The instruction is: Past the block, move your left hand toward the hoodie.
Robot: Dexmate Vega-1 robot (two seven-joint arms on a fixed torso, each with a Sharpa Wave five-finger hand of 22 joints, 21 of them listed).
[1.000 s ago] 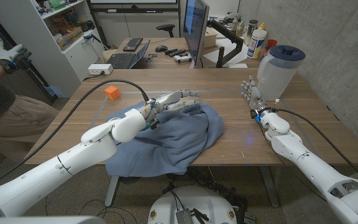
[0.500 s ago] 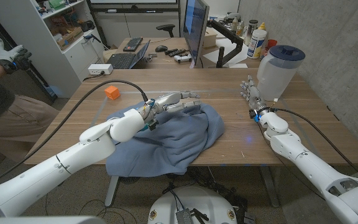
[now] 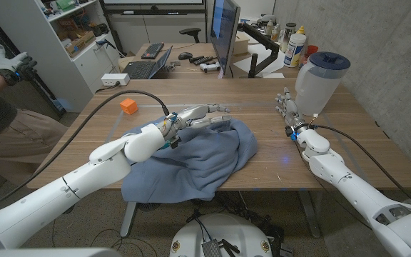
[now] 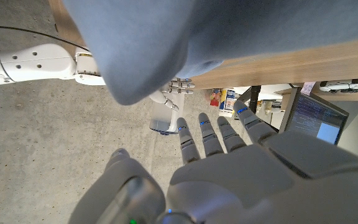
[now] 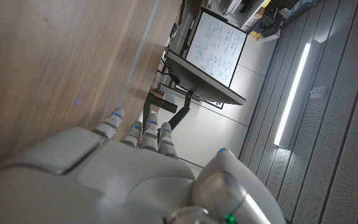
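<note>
Blue hoodie (image 3: 191,158) spread in a crumpled heap across the near middle of the wooden surface (image 3: 262,107), one edge drooping over the front lip; same fabric seen in the left wrist view (image 4: 142,43) hanging past the wooden edge. Left hand (image 3: 200,114) stretched out over the hoodie's far edge, fingers (image 3: 216,110) extended and slightly apart, holding nothing; whether touching the cloth or just above it, impossible to tell; in its own wrist view, hand (image 4: 229,168) with fingers straight and side by side, empty. Orange block (image 3: 127,106) on bare wood to the far left of the hoodie, well apart from the left hand and behind the forearm's line. Black cable (image 3: 98,114) arching from the left arm over the surface. Right hand (image 3: 287,107) held level above the right side of the surface, fingers pointing forward and loosely together, gripping nothing; just beside it, a clear pitcher with a dark blue lid (image 3: 320,80); right wrist view showing the back of the hand (image 5: 129,168) over bare wood. Beyond the surface, a monitor (image 3: 225,32) edge-on, a keyboard (image 3: 140,69) and bottles (image 3: 296,44); at far left, a seated person's gloved hand (image 3: 13,63) raised.
</note>
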